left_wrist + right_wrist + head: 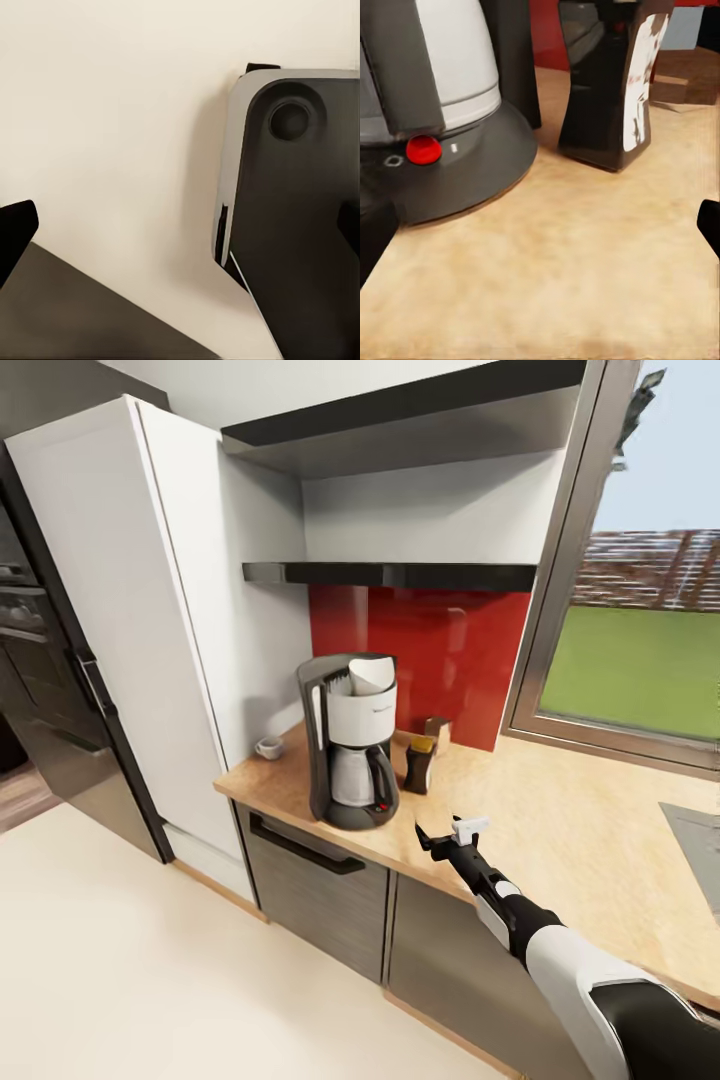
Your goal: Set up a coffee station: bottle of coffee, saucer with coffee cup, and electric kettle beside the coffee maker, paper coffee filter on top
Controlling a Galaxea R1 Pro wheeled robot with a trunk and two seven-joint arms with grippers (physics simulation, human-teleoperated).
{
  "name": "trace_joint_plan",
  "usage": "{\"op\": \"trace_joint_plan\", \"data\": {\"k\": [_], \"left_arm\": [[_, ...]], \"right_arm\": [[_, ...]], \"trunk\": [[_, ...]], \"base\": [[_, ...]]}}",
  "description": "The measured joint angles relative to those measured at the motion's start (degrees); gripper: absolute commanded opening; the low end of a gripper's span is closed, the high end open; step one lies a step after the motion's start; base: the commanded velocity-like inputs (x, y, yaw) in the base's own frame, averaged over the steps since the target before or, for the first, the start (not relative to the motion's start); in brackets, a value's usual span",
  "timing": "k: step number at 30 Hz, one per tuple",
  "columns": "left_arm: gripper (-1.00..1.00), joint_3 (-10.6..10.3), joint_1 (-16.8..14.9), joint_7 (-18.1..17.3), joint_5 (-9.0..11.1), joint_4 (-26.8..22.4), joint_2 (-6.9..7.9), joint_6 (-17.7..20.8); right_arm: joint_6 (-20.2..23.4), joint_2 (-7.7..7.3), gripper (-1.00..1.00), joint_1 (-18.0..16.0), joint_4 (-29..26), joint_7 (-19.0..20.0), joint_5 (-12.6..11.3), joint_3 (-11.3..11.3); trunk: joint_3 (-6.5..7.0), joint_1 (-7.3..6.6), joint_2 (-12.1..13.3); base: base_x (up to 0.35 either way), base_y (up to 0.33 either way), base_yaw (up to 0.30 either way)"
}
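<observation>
The black and white coffee maker (345, 755) stands on the wooden countertop (560, 830) with a white paper filter (369, 678) in its top. The dark bottle of coffee (420, 763) stands just to its right, upright. A small white cup (268, 748) sits at the counter's left end by the tall cabinet. My right gripper (447, 828) hovers low over the counter in front of the bottle, open and empty. In the right wrist view the coffee maker's base (457, 161) with its red button and the bottle (611, 97) are close ahead. My left gripper (180, 229) hangs open over the floor.
A brown block (438, 731) lies behind the bottle against the red backsplash (420, 640). Black shelves (400, 573) hang above the counter. A tall white cabinet (130, 620) and oven are at the left, a window (640, 650) and sink (700, 850) at the right.
</observation>
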Motion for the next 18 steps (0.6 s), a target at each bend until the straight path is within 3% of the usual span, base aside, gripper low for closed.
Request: {"op": "trace_joint_plan", "data": {"k": [12,15,18], "left_arm": [[1.0,0.0,0.0,0.0,0.1,-0.2,0.13,-0.2],[1.0,0.0,0.0,0.0,0.1,-0.2,0.16,-0.2],[1.0,0.0,0.0,0.0,0.1,-0.2,0.17,-0.3]], "right_arm": [[0.1,0.13,1.0,0.0,0.1,0.0,0.0,0.1],[0.1,0.19,1.0,0.0,0.3,0.0,0.0,0.1],[0.1,0.68,1.0,0.2,4.0,0.0,-0.1,0.2]], "trunk": [[0.0,0.0,0.0],[0.0,-0.02,0.0],[0.0,-0.03,0.0]], "base": [[-0.322,0.12,0.0],[-0.174,0.203,0.0],[-0.047,0.085,0.0]]}}
